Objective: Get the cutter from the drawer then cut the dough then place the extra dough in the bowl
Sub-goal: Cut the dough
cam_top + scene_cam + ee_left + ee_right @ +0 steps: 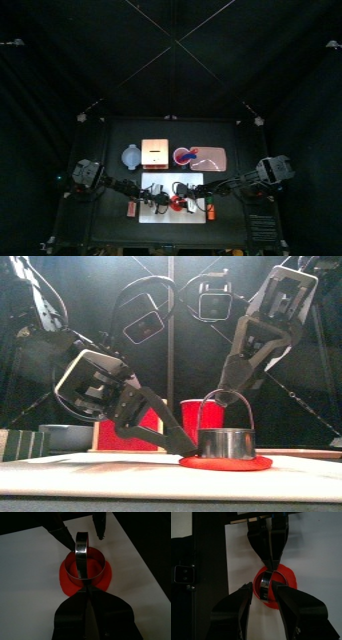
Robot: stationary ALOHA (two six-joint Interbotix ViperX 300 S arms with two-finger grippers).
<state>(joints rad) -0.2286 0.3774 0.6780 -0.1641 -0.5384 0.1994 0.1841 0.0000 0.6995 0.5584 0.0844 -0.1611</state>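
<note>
The cutter (227,442) stands upright on the dough (227,464), a flat red disc, and the dough lies on the board (80,471) near the table's front. The cutter's ring sits within the dough's outline, so a red margin shows all round it. Its wire handle (227,393) arches up over the ring.

The left gripper (87,593) reaches in low from the left. Its jaws are clenched together on the near side of the cutter's wall. The right gripper (264,587) comes down from above on the right, with its jaws spread apart, one on each side of the cutter. The front view shows their tips up by the handle, and I cannot tell whether they touch the wire.

Behind the board, the bowl (130,154) is at the left, and it is too small in the top view to tell what it holds. The box (155,152) is just beside it, with its red drawer front (118,434) facing the front. I cannot tell whether the drawer is open. The tray (214,160) lies to the right of the box and the red cup (201,414) stands just left of the tray. What the cup holds is unclear.
</note>
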